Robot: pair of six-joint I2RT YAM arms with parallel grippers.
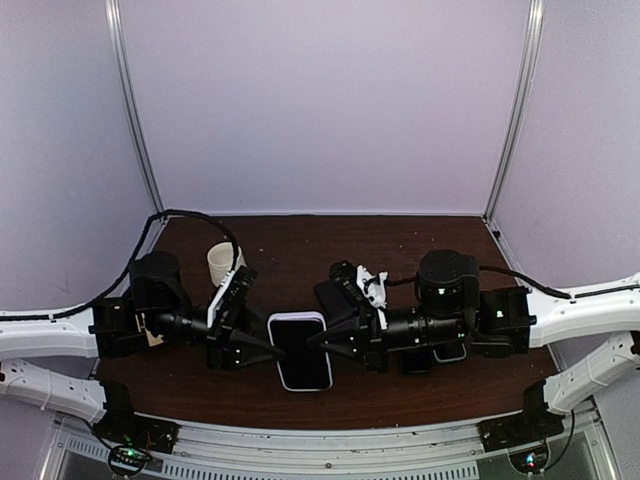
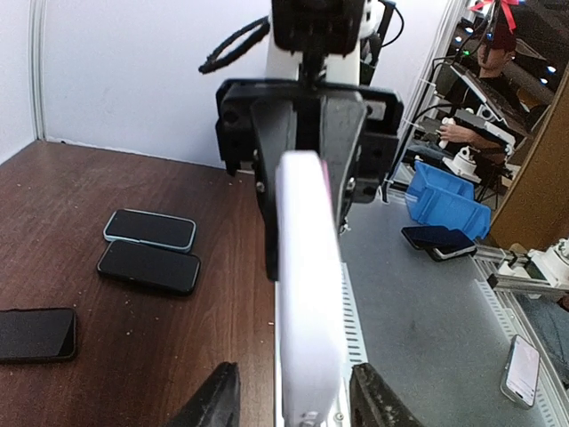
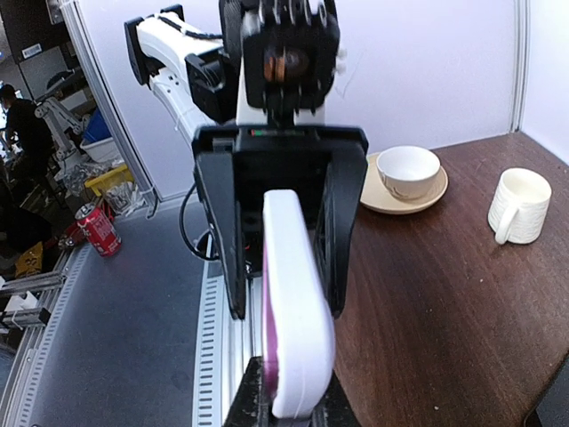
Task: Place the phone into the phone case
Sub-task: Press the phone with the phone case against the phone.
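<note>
The phone case (image 1: 301,350) is white and hangs above the table's front middle, with the phone's dark screen (image 1: 302,345) facing the front inside its rim. My right gripper (image 1: 326,343) is shut on the case's right edge. In the right wrist view the case (image 3: 298,311) stands edge-on with a pink lining, pinched between the right gripper's (image 3: 298,405) fingers. My left gripper (image 1: 264,344) is at the case's left edge. In the left wrist view the left gripper (image 2: 295,378) is open, with a gap on each side of the white case (image 2: 308,294).
Three spare dark phones (image 2: 149,229) (image 2: 148,266) (image 2: 36,334) lie on the brown table. A white mug (image 3: 518,205) and a cup on a saucer (image 3: 407,173) stand behind the left arm. A metal rail (image 1: 330,440) runs along the table's front edge.
</note>
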